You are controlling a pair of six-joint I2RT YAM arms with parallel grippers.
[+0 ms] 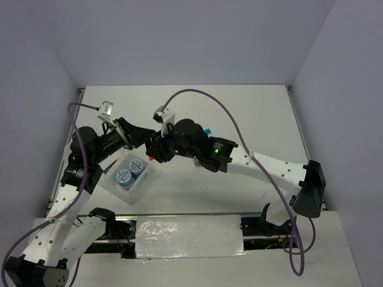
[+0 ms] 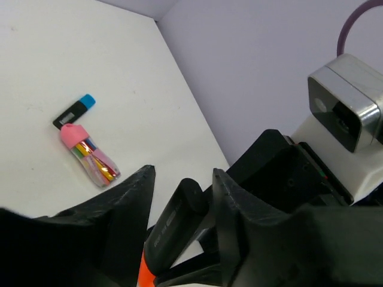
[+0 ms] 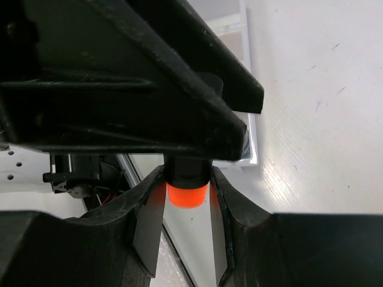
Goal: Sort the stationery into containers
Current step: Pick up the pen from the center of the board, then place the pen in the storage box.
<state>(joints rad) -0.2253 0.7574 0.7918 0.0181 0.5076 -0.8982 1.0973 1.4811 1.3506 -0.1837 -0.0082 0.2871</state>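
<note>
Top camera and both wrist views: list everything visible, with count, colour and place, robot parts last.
orange-capped marker: one, black body, between both grippers
blue-capped marker: one, black body, on the table
pink-topped stick: one, beside the blue-capped marker
rolls: two, blue, in the tray
tray: one, translucent white, left of table's middle
table: one, white
cables: two, purple, one per arm
left gripper: black, open around the orange-capped marker
right gripper: black, shut on its orange end

A white table [image 1: 263, 119] is lying under the fingers [image 2: 128, 203], lilac walls [image 1: 179, 36] are rising beyond them, and a crinkled sheet [image 1: 188, 236] is lying at the table's near edge.
</note>
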